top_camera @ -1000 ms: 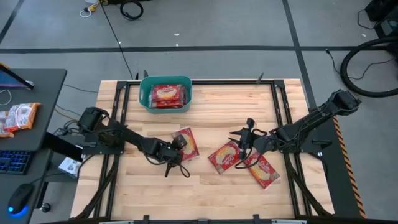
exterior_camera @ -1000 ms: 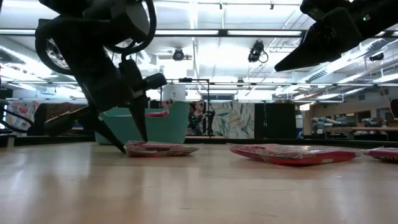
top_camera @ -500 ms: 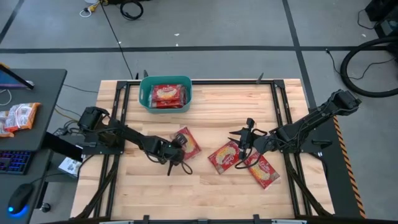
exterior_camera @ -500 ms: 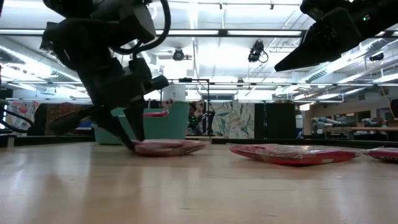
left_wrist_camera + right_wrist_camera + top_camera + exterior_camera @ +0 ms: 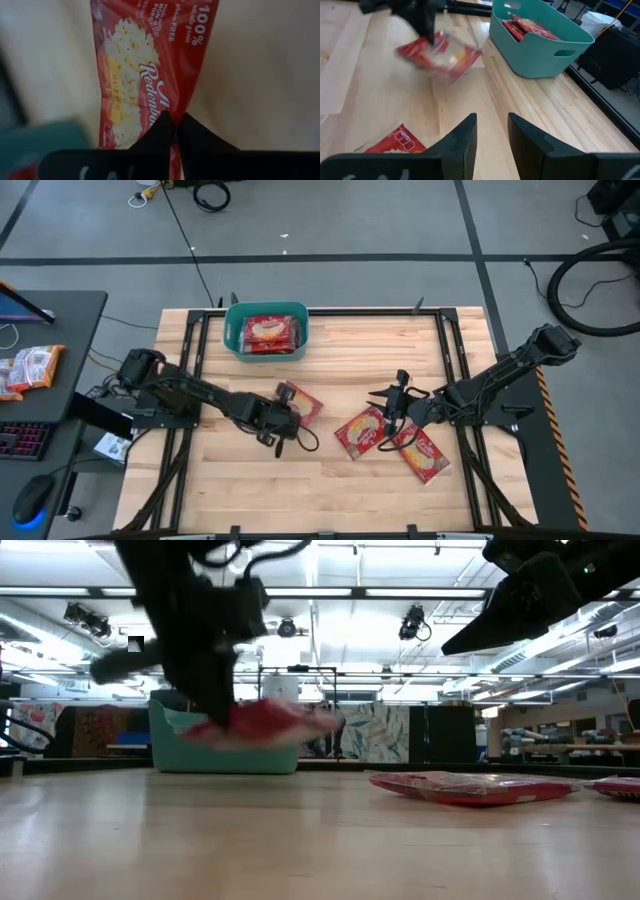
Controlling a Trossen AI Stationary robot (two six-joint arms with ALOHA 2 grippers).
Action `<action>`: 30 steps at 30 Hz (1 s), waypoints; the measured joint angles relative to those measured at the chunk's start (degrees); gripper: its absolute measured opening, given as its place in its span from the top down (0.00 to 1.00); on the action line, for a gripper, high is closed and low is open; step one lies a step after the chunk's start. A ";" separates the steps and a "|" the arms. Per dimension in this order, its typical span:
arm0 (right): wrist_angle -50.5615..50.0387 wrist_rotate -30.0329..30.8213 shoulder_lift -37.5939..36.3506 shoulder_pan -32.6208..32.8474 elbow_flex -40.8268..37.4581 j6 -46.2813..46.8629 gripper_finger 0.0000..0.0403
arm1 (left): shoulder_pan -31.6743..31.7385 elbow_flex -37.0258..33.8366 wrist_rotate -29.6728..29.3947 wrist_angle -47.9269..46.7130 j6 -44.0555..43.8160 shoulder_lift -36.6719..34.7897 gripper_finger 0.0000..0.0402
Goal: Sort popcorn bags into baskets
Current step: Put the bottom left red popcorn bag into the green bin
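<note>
from above, your left hand [image 5: 281, 417] pinches a popcorn bag [image 5: 300, 402] by one edge, so it hangs free, short of the basket [image 5: 266, 330]. level view: the bag [image 5: 262, 723] is clear of the bench [image 5: 300, 840]. left wrist: fingers [image 5: 162, 131] clamp its edge. right wrist: your right hand [image 5: 491, 131] waits with its fingers apart above two more bags [image 5: 365, 432].

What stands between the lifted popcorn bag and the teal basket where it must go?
Nothing visible. The left tool holds the popcorn bag above the table, and only bare wood lies between it and the basket. The other loose bags lie farther right, near the right tool.
</note>
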 joint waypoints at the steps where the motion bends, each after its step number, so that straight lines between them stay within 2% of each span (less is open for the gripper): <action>1: -0.05 0.00 0.00 -0.01 0.00 0.04 0.72 | 0.04 1.48 -1.55 -3.00 -0.95 -0.69 0.96; 6: 0.07 0.00 0.00 0.00 0.00 -0.11 0.72 | 0.71 8.59 -10.44 -16.17 -5.56 -5.04 0.96; 10: 0.27 0.00 0.00 0.00 0.00 -0.42 0.72 | 4.08 11.68 -14.57 -20.71 -7.22 -8.11 0.96; 19: 0.56 0.00 0.00 0.00 0.00 -0.38 0.72 | 21.30 11.91 -12.94 -23.41 -10.88 -8.50 0.96; 25: 0.99 0.00 0.00 -0.02 0.00 -0.92 0.72 | 31.57 11.89 -12.61 -22.05 -4.00 -5.50 0.96; 30: 0.90 0.00 0.00 -0.02 -0.01 -1.00 0.72 | 36.05 11.88 -10.69 -16.77 2.39 -1.25 0.96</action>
